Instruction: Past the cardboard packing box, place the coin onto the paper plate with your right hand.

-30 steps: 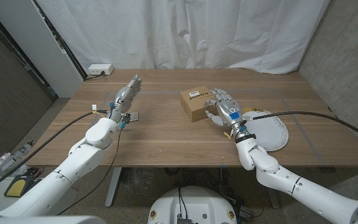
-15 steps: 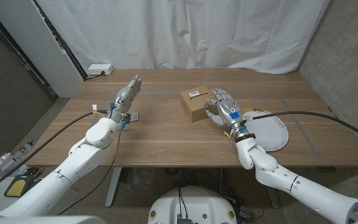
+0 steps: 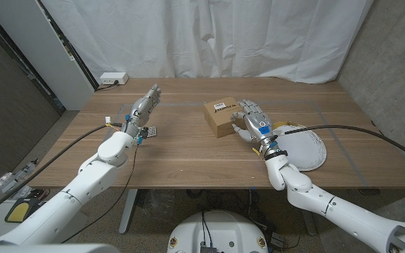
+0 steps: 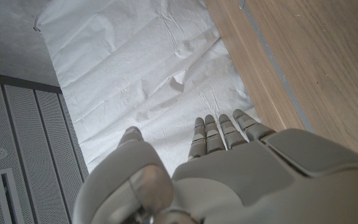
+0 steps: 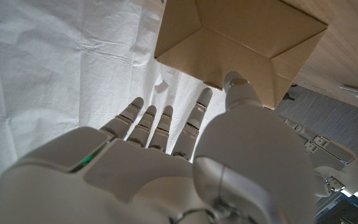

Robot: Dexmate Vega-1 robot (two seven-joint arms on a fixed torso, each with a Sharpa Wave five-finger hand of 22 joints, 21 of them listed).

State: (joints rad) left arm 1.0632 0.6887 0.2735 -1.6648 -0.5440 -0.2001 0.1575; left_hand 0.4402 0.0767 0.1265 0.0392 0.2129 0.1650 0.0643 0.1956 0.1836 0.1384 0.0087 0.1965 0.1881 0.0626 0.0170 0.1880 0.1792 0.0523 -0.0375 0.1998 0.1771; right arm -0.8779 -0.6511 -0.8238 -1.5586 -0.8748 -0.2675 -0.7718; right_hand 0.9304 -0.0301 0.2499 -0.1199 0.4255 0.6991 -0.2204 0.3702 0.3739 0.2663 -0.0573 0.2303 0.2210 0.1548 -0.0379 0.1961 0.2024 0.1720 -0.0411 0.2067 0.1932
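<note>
Beside the box (image 3: 223,117), your right hand (image 3: 254,121) stands with fingers spread and the thumb near the box's side, holding nothing. I cannot find the coin. Locate it first, then carry it past the box to the plate (image 3: 306,150).

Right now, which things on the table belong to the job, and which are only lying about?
For the job: cardboard box, paper plate, right robot hand.
Lying about: left robot hand, small dark item beside it, white socket strip.
</note>
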